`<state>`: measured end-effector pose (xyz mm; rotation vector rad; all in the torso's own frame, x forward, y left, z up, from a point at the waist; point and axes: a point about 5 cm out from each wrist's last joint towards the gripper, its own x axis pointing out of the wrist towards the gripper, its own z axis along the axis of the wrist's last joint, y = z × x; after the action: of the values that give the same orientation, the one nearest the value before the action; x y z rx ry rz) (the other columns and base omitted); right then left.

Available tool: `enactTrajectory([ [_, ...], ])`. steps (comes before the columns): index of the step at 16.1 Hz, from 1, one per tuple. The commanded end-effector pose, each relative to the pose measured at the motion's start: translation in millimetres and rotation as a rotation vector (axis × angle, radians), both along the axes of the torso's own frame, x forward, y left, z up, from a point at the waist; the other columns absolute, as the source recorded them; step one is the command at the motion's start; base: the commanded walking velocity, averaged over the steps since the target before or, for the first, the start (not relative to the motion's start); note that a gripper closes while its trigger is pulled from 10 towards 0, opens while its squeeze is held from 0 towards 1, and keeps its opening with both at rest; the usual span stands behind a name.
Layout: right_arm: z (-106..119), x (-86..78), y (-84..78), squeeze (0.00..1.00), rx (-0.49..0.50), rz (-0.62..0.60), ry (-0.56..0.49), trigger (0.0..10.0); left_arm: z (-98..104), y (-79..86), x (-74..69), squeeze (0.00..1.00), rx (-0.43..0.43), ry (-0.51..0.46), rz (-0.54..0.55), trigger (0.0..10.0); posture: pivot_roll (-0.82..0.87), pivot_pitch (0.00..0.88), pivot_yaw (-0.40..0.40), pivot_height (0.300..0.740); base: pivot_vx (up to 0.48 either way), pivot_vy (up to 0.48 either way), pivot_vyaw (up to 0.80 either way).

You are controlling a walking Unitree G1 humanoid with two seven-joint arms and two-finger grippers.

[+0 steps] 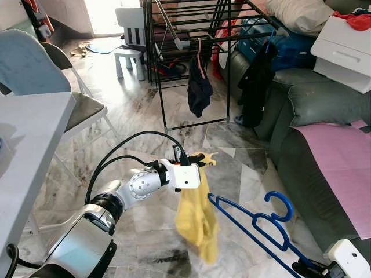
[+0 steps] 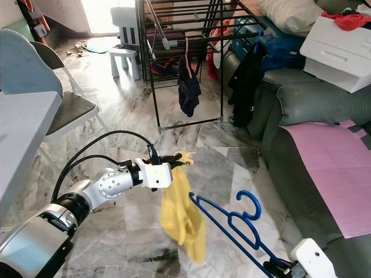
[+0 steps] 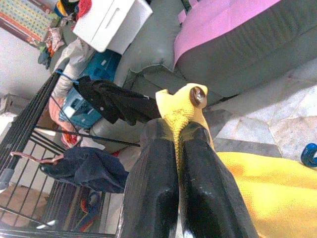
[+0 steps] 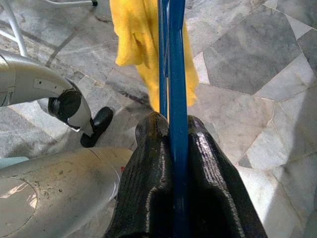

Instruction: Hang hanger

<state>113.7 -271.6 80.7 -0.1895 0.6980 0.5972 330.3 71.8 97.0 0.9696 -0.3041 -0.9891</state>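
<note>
Left gripper (image 1: pixel 197 160) was clamped on the top edge of one yellow garment (image 1: pixel 199 217); left wrist view showed both black fingers (image 3: pixel 153 188) pressed together with a fold of the yellow cloth pinched between them and poking out past the tips; the rest of the cloth hung loose below the gripper, off the floor.

Right gripper (image 4: pixel 171 130) was closed on one blue hanger (image 1: pixel 255 225); right wrist view showed the hanger's thin blue bar running straight up out of the two fingers; in the head views the gripper sat low at the robot's right, at the frame's bottom edge; hanger angled up and toward the left arm; one arm tip was just beside the garment's right edge, contact not clear; the hook (image 1: pixel 280 204) stood up free in open air, over the floor just left of the sofa.

Count: two grippers, both holding; one hanger in hand; one yellow garment.

Ahead: one black drying rack (image 1: pixel 191 58) with one dark garment (image 1: pixel 199 88) hung on a pink hanger (image 1: pixel 199 46); a second dark garment (image 1: pixel 255 81) hung off the rack's right end on a blue hanger; one small white chair to the left of the rack.

Edges: grey sofa (image 1: pixel 313 133) with pink cover (image 1: pixel 342 168) along the right; white table (image 1: pixel 23 150) and folding chair (image 1: pixel 69 98) on the left; marble floor (image 1: pixel 145 116) between them was open up to the rack's base.
</note>
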Motion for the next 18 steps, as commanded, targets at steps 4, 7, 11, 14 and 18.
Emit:
enactTrajectory([
  [4, 4.2, 24.7, 4.5, 0.00, -0.001, -0.083, -0.170, 10.0, 5.2, -2.2, 17.8, 0.00, -0.249, 0.218, 0.257, 10.0, -0.08, 0.000, 0.032, 0.740, 0.000, 0.000, 0.00],
  [7, 6.4, 56.5, -4.7, 0.00, -0.060, -0.293, -0.346, 10.0, -12.7, 6.0, 22.5, 0.00, -0.542, 0.518, 0.550, 10.0, -0.08, 0.000, 0.033, 0.740, 0.000, 0.000, 0.00],
  [11, -15.7, 72.9, 16.8, 0.00, -0.065, -0.355, -0.328, 10.0, -23.0, 12.1, 19.3, 0.00, -0.638, 0.619, 0.630, 10.0, -0.07, 0.000, 0.022, 0.740, 0.000, 0.000, 0.00],
  [14, -24.3, 88.5, 26.9, 0.00, -0.089, -0.438, -0.362, 10.0, -29.7, 14.7, 15.9, 0.00, -0.687, 0.675, 0.662, 10.0, -0.06, 0.000, 0.021, 0.740, 0.000, 0.000, 0.00],
  [18, -41.5, 112.4, 51.3, 0.00, -0.023, -0.736, -0.388, 10.0, -55.0, 29.4, 4.1, 0.00, -0.657, 0.722, 0.840, 10.0, -0.06, 0.000, 0.008, 0.740, 0.000, 0.000, 0.00],
])
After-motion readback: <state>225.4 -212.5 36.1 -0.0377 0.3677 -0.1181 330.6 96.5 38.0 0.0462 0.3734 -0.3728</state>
